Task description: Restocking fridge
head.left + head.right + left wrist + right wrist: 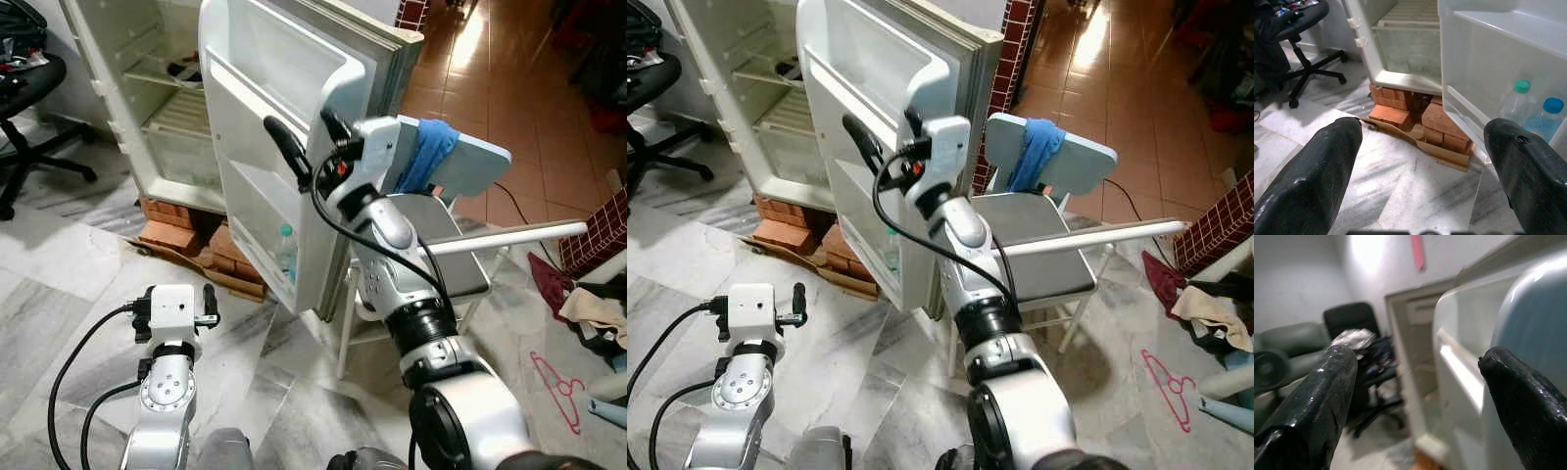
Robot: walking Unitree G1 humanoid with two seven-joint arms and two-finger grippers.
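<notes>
Up high, the right gripper (306, 147) – fingers spread wide, holding nothing – hovers by the fridge door (284, 88); two bottles (1530, 110) sit on its lower shelf.

Marble floor (59, 294) under bricks (171, 233), cardboard (225, 279), hanger (560, 384).

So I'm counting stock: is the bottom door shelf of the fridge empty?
No, two plastic bottles stand in the fridge door's bottom shelf, one green-capped, one blue-capped.

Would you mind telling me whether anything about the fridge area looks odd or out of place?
Yes: the fridge stands propped on loose bricks over torn cardboard, a makeshift-looking base. A red hanger also lies on the floor.
</notes>
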